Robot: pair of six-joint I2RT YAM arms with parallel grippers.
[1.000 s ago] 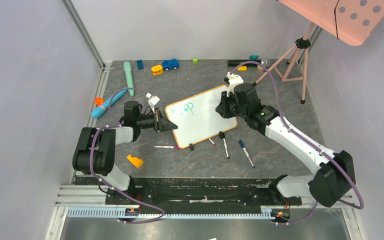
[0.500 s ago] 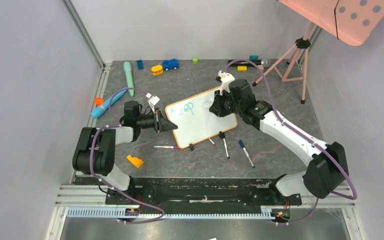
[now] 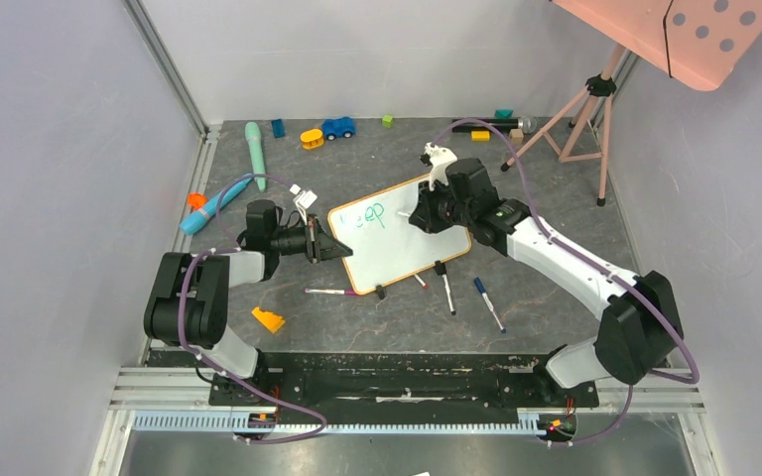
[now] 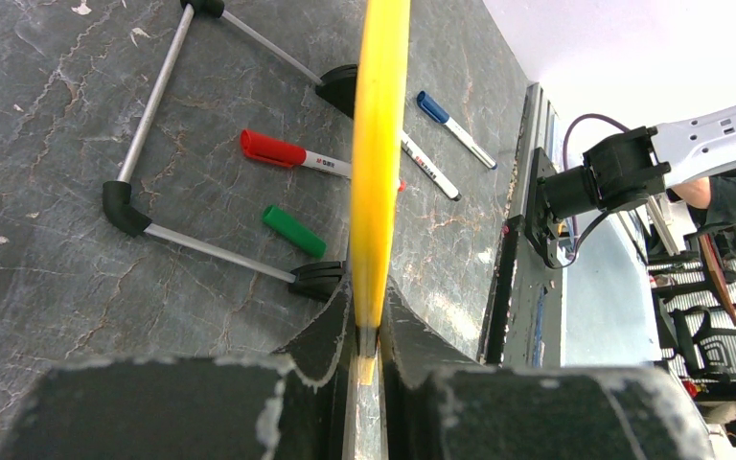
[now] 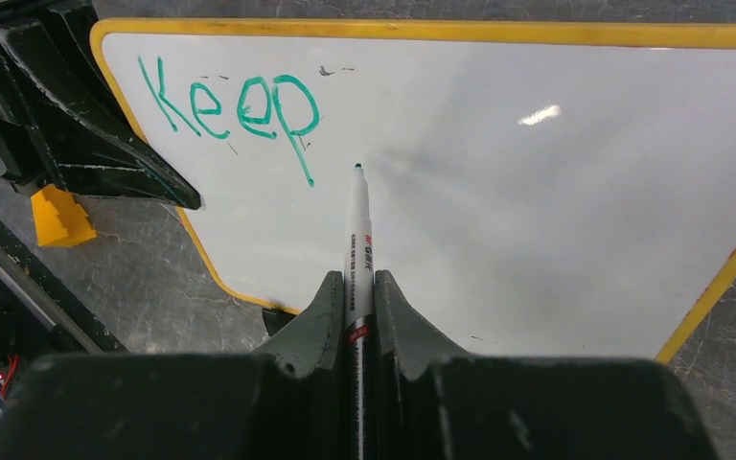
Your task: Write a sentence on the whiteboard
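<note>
**A:** Where's the board (image 3: 397, 248)?

**B:** Mid-counter (image 3: 397, 149), propped at a tilt on its black feet. The left arm lies low, with its forearm stretched toward 3 o'clock. The left pincer (image 4: 369, 307) is clamped on the board's 9 o'clock edge, the frame pinched between its fingers.

**A:** And the right arm?

**B:** It goes up from its base, bends at the elbow and reaches toward 10 o'clock, wrist over the board's 2 o'clock corner. The right pincer (image 5: 355, 283) is closed tight on a marker (image 5: 356, 220), which points at the white face.

**A:** Any writing (image 5: 230, 105)?

**B:** Green "Keep", near the 10 o'clock corner in the right wrist view. The marker tip sits at 4 o'clock of the "p". Whether it touches the board, I cannot tell.
</note>
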